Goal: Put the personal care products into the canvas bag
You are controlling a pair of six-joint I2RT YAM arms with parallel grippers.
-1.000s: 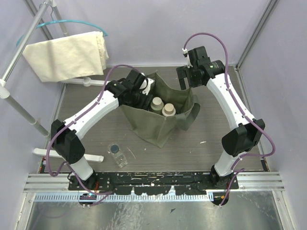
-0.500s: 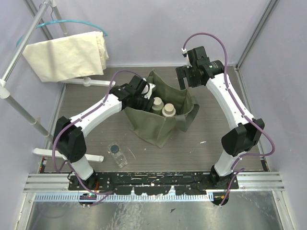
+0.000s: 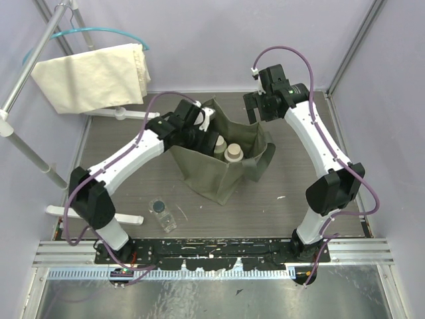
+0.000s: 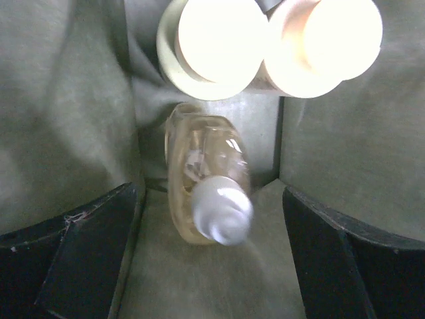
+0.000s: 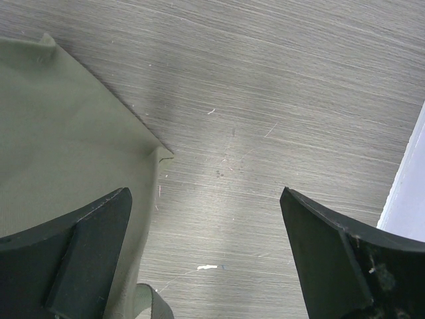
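Three bottles in the olive canvas bag (image 3: 219, 176); a clear bottle (image 3: 161, 214) lies outside, near left on the surface (image 3: 279, 193).
The left gripper (image 4: 209, 252), wide open and empty, hangs in the bag's mouth over a glossy amber bottle (image 4: 206, 179) standing beside two round cream-topped bottles (image 4: 216, 46). The right gripper (image 5: 206, 252), likewise spread and empty, hovers at the bag's far right. Limp cloth could snag a lifting gripper and tip the bag.

Overhead light is even and soft; my arms throw only faint shadows on the table (image 3: 153, 186). Inside the canvas bag (image 4: 60, 119) my left wrist view is dim, yet the two pale bottle tops (image 4: 216, 40) glare white, and the amber bottle (image 4: 199, 156) has its white cap (image 4: 222, 209) blurred. My jaws are dark, unfocused.
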